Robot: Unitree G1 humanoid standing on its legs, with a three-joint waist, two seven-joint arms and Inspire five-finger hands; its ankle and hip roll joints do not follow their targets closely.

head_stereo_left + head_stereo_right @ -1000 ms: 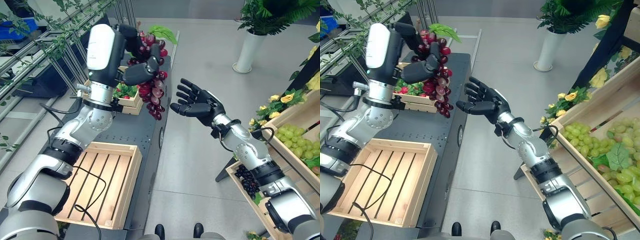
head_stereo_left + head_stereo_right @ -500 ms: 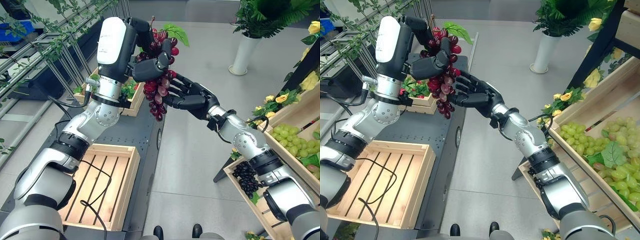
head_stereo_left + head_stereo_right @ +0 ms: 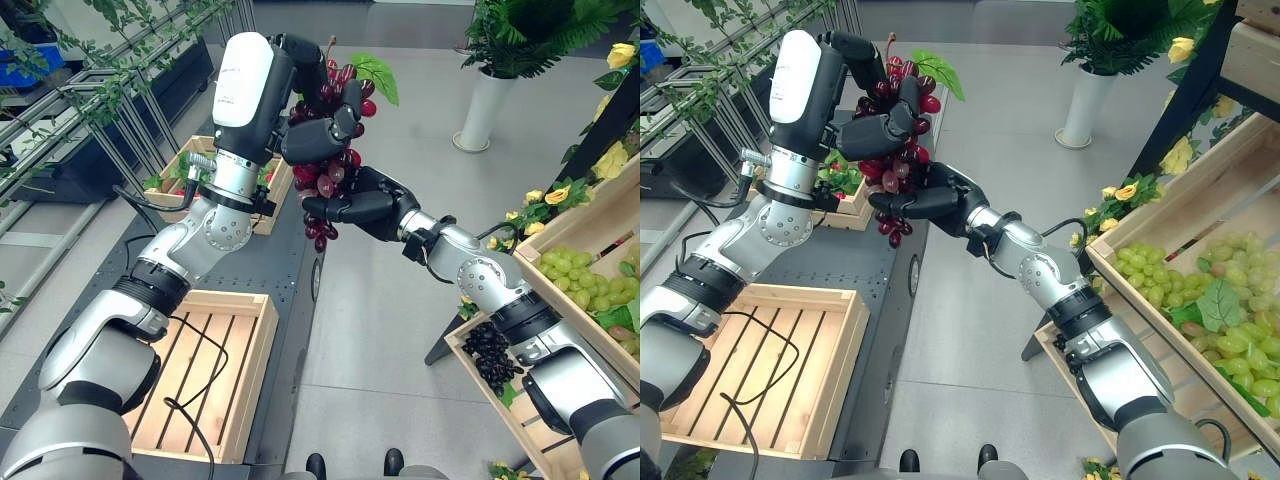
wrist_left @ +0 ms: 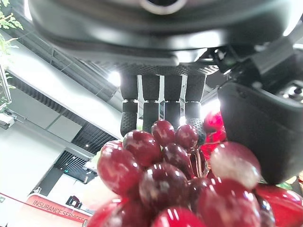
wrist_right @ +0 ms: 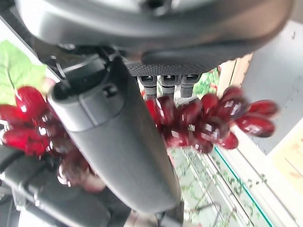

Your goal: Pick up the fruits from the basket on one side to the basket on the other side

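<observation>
While the left hand (image 3: pixel 315 125) grips a bunch of red grapes (image 3: pixel 330 170) high above the dark counter (image 3: pixel 270 265), the right hand (image 3: pixel 360 205) reaches, still open, round the bunch's lower half. Both wrist views show fingers behind the berries; the eye views add an empty wooden crate (image 3: pixel 215 375) below.

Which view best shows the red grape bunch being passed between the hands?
The right eye view: the whole red grape bunch, leaf included, hangs between the left hand gripping its top and the right hand held open round its lower half. The left eye view shows much the same. Both wrist views show grapes close up against fingers.
</observation>
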